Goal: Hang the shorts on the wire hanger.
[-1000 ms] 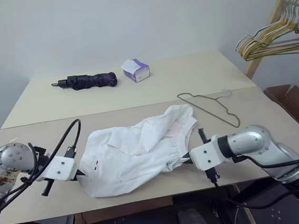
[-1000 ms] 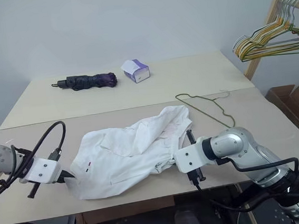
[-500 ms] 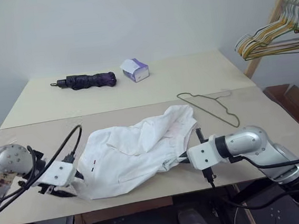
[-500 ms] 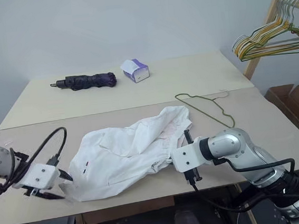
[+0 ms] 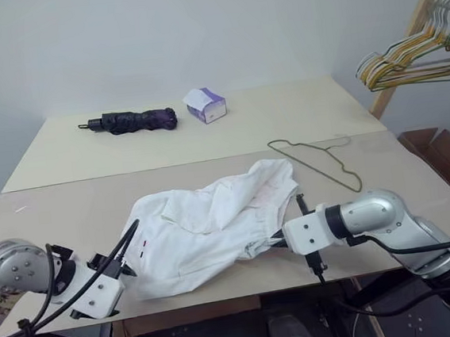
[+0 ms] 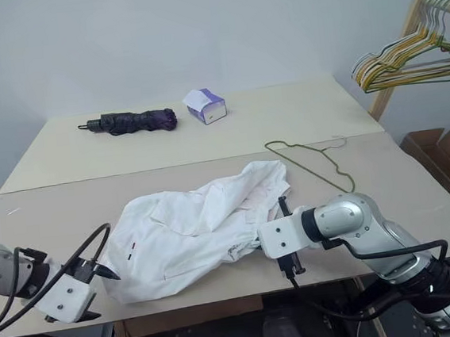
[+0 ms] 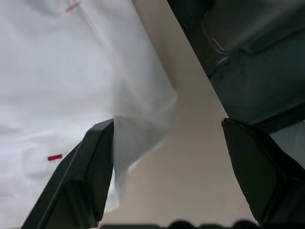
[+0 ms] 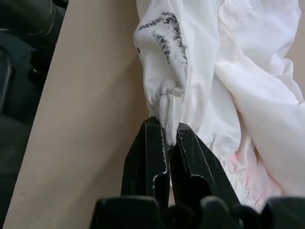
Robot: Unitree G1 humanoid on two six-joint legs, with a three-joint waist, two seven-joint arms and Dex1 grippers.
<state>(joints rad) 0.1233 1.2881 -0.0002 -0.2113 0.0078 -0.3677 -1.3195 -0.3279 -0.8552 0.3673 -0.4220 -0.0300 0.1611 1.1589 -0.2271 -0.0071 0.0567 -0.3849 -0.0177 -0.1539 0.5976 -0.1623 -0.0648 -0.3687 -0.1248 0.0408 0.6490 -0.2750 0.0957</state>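
Left gripper (image 7: 164, 143): its fingers stand wide apart with nothing clamped between them. A second ago they pinched the left hem of the shorts (image 5: 207, 230); now that corner lies loose against one finger (image 7: 86, 176), and the arm has drawn back toward the near edge of the desk (image 5: 69, 207).
Right gripper (image 8: 167, 143): fingers together, clamped on a bunched fold at the right side of the shorts, in the same place as a second ago.
Shorts: spread crumpled on the near half of the desk, between the two arms, the small red mark (image 7: 54, 157) near the left hem.
Wire hanger (image 5: 320, 159): flat on the desk beyond the right gripper, near the shorts but apart from them, unmoved.
Meaning for the task: the cloth is now held on one side only. The release looks like a re-grip or a hand freed to fetch the hanger; nothing is hung yet.
Hard to make out: the waistband opening is lost in the folds. From the head views the fingers of the left gripper are largely hidden behind its wrist. The hanger's hook is thin and faint against the desk.
Other things: a folded umbrella (image 5: 129, 122) and tissue box (image 5: 204, 105) at the far side; coloured hangers (image 5: 413, 55) on a rack at right.
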